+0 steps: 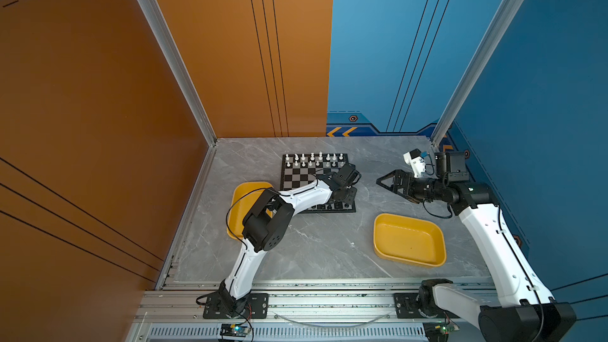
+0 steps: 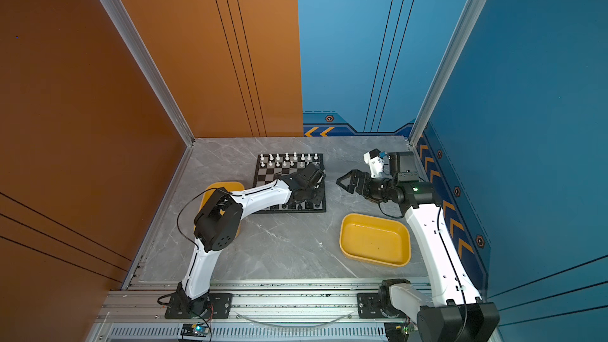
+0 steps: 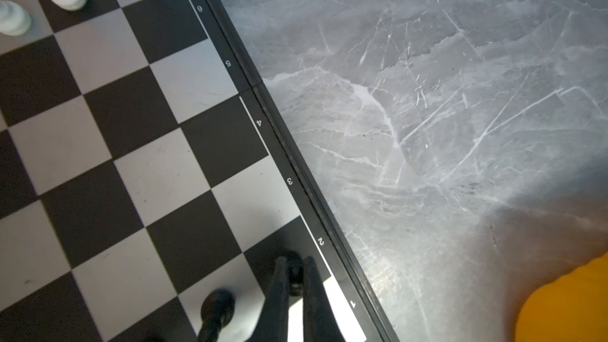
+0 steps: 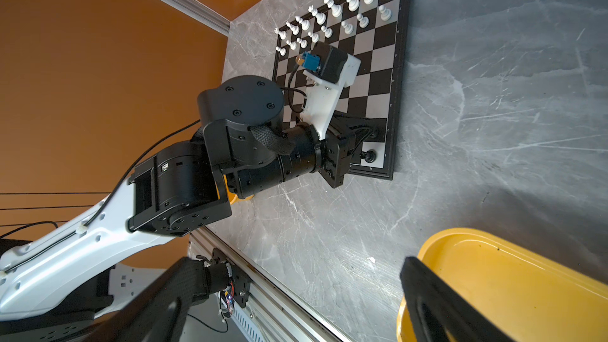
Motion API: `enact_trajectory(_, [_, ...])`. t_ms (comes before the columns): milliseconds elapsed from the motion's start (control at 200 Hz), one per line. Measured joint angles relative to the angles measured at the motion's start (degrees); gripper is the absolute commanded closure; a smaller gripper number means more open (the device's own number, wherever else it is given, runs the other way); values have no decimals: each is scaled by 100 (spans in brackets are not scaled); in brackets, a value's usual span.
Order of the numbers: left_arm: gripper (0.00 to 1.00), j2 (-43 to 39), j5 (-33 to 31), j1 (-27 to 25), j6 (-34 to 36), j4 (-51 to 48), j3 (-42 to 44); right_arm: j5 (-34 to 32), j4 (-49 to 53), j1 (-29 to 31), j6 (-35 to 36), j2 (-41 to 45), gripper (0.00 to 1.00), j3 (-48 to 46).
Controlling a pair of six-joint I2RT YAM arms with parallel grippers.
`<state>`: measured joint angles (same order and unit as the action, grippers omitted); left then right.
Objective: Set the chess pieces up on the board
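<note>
Flat square chessboard [image 1: 296,177], black and silver-grey checks with a thin black border, at far centre of the grey marble-patterned tabletop [image 1: 312,251]. White plastic chessmen [image 1: 312,159] fill its two far rows in both top views. Black plastic chessmen [image 1: 330,207] show along its near edge, partly under the left arm. Left gripper [image 3: 295,263]: the top views hide its fingers beneath the wrist. The left wrist view shows them pinching one small black chessman [image 3: 293,273] over the black square beside border numeral 2, at the board's right edge; whether its base touches cannot be told. A second black chessman [image 3: 217,305] stands on the grey square just left of it. Right gripper [image 1: 380,181]: fingers spread wide, above the table right of the board. Yellow rectangular plastic tray [image 1: 409,241], near right: a few dark specks on its floor, plainest in the right wrist view. Second yellow tray [image 1: 241,192], left of the board: mostly under the left arm, contents not discernible.
</note>
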<state>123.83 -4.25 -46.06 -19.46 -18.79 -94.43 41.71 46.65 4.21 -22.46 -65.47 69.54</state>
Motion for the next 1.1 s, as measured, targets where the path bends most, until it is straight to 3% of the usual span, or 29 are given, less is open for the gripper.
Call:
enact_trajectory(436, [100,-37,-221,-52,63,431,238,-2,94,42,22,-72,0,133])
enact_trajectory(656, [92,-96,-245,-57,85,461,330,-4,94,74,22,-76,0,144])
enact_trajectory(736, [83,-129,-245,-59,101,498,391,-2,94,74,22,-76,0,144])
enact_trajectory(916, [74,-280,-243,-59,111,535,542,-2,94,74,22,-76,0,144])
enact_trajectory(1102, [71,-350,-238,-59,105,592,542,-2,94,74,22,-76,0,146])
